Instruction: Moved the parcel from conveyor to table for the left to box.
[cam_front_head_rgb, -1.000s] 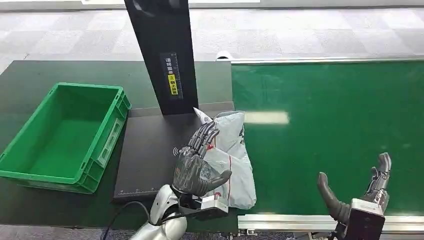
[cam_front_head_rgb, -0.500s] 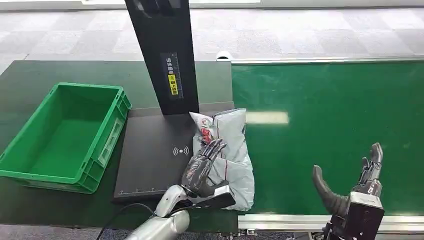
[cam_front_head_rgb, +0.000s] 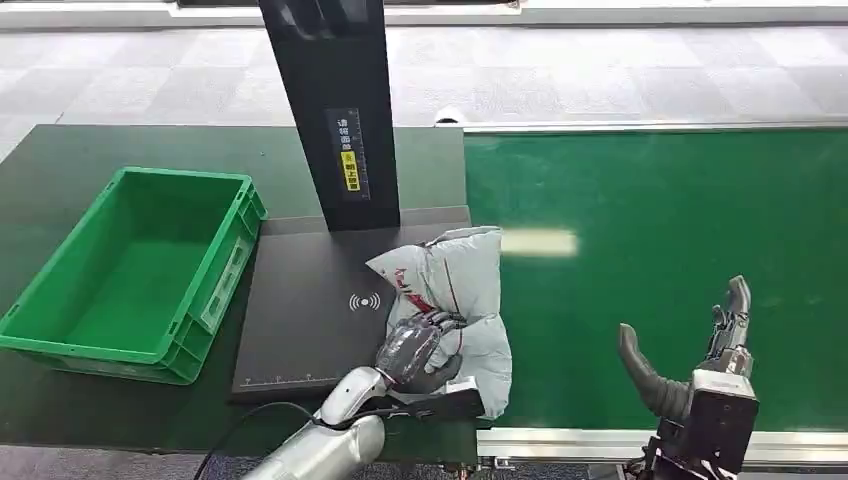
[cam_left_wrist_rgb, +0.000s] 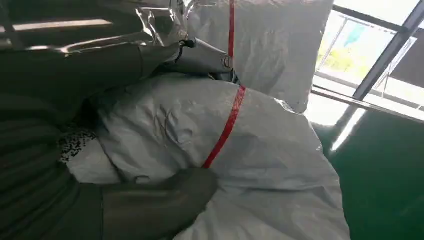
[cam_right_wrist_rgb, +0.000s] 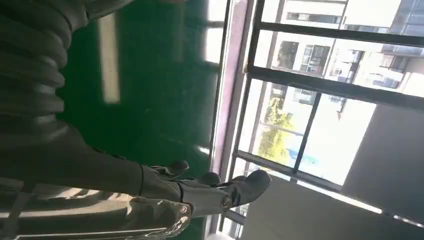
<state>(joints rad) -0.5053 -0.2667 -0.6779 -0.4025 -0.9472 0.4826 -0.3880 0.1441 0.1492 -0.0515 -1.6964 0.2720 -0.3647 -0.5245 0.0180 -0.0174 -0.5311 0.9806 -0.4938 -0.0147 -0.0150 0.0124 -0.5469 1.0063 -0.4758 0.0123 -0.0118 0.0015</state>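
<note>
Left robot hand (cam_front_head_rgb: 415, 350) has its fingers curled down over the near end of the parcel (cam_front_head_rgb: 462, 300) and, as far as I can see, it grips the bag; in my left wrist view the thumb (cam_left_wrist_rgb: 165, 197) presses into the white plastic from one side and the darker fingers (cam_left_wrist_rgb: 200, 57) clamp over the other, with the parcel's red stripe running between them. I see the parcel lying crumpled at the right edge of the black scanner pad (cam_front_head_rgb: 310, 320), partly on the pad and partly over the seam towards the green conveyor belt (cam_front_head_rgb: 680, 230). Right robot hand (cam_front_head_rgb: 700, 350) stands over the near part of the belt, well apart from the parcel, fingers spread and upright, holding nothing. Between the parcel and the green box (cam_front_head_rgb: 130, 275) I have the flat pad and, at its far edge, the tall black scanner post (cam_front_head_rgb: 335, 110) with a yellow label. That box sits on the dark counter (cam_front_head_rgb: 60, 160) just beside the pad's left edge, open side up, its right wall facing the pad
</note>
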